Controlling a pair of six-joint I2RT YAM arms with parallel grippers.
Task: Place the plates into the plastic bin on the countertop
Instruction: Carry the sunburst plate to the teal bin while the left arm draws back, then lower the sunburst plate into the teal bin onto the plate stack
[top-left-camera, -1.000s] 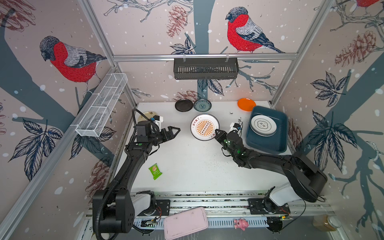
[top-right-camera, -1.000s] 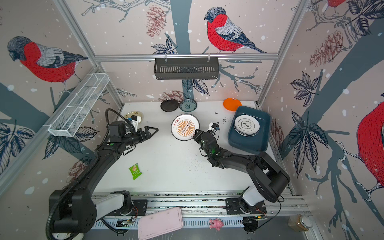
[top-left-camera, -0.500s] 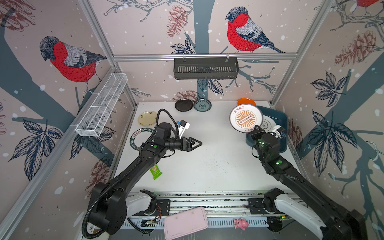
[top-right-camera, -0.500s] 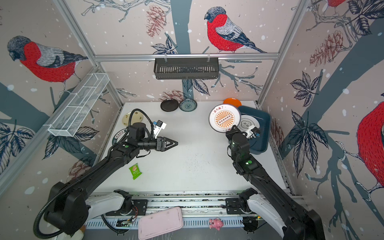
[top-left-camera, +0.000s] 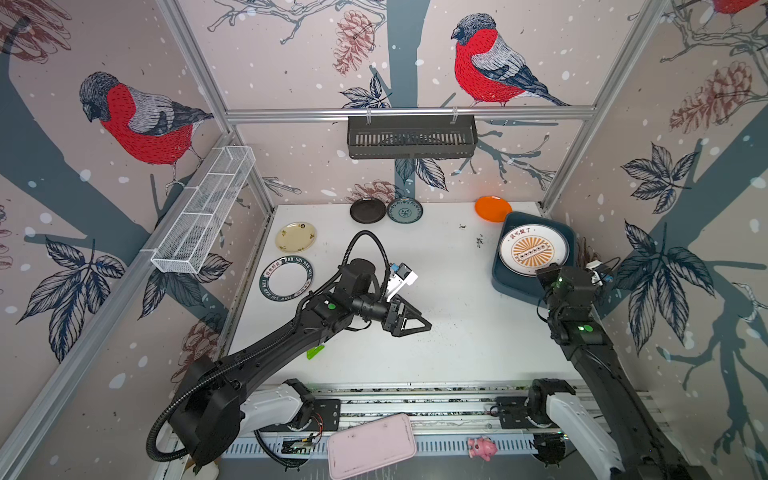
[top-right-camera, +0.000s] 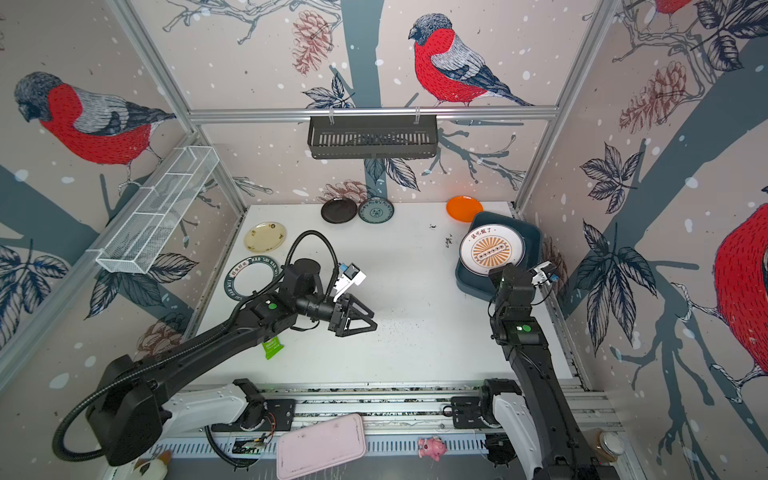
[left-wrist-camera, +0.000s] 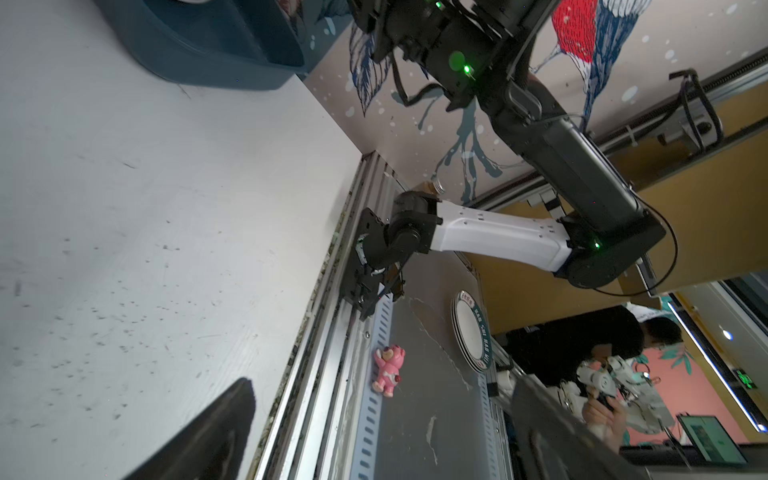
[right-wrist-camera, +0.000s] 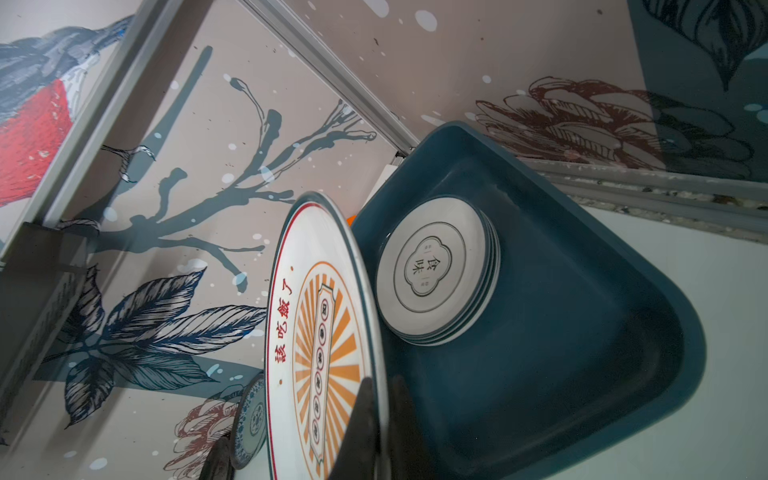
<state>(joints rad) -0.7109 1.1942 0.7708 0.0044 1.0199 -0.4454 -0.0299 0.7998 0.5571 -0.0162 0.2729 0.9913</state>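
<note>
Near edge, off the desk (top-left-camera: 436, 357): pink tray (top-left-camera: 371, 444) and a small pink toy (top-left-camera: 482, 448) on the rail strip.

Near left of desk: green packet (top-right-camera: 272, 348), lying flat, partly under my left arm in a top view.

Mid-desk: my left gripper (top-left-camera: 409, 322) hangs above the bare surface, jaws spread wide, nothing between them, pointing right. No plate is near it.

Right side: my right gripper (right-wrist-camera: 380, 399) is clamped tight on the near rim of the sunburst plate (top-left-camera: 533, 250). The plate is over the left part of the bin (top-left-camera: 571, 243), printed face up, and overlaps the bin's left rim in both top views. I cannot tell whether it touches the bin. The bin sits at the far right of the desk, against the right wall.

Inside the bin: a stack of white plates (right-wrist-camera: 436, 270), lying flat, seen in the right wrist view; the sunburst plate hides it from above.

Left side, on the desk: ringed plate (top-left-camera: 286, 277), then cream plate (top-left-camera: 295, 237) just beyond it, apart.

Far edge: black plate (top-left-camera: 368, 210) and teal plate (top-left-camera: 404, 210) side by side at centre; orange plate (top-left-camera: 492, 208) further right, just beyond the bin's far left corner.
</note>
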